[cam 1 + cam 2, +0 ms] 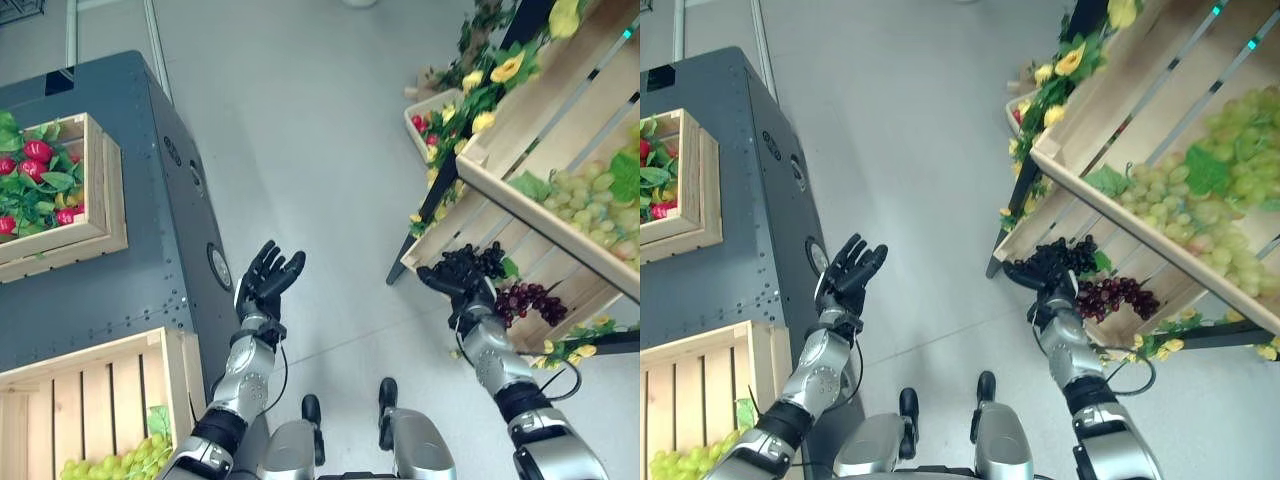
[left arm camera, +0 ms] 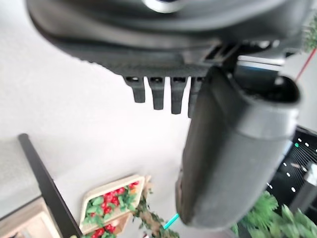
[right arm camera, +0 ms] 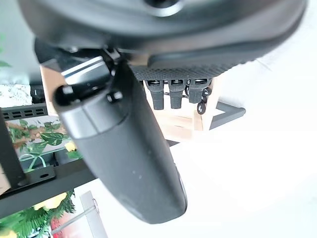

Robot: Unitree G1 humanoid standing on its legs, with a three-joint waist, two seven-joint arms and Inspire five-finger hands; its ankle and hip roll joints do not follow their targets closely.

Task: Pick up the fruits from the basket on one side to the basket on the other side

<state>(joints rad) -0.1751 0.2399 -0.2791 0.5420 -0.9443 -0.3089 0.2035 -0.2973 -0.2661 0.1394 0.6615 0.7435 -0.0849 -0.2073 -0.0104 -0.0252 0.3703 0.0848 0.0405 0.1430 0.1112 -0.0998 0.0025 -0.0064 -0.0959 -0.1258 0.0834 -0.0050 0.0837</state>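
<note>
The right robot hand (image 1: 462, 272) sits at the front lip of the lower slanted crate (image 1: 560, 262), fingers over a dark grape bunch (image 1: 487, 262); they are open, not closed on it. A red grape bunch (image 1: 530, 298) lies just beside it. The left robot hand (image 1: 268, 278) hangs spread and empty. Next the right hand draws back empty, leaving the dark bunch in the lower crate.

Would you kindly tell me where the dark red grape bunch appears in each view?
Left eye view: dark red grape bunch at right, below mid-height, just right of the right robot hand.
Right eye view: the bunch right of centre, beside that hand.
Shared landmark: the green grapes in the crate above.
</note>
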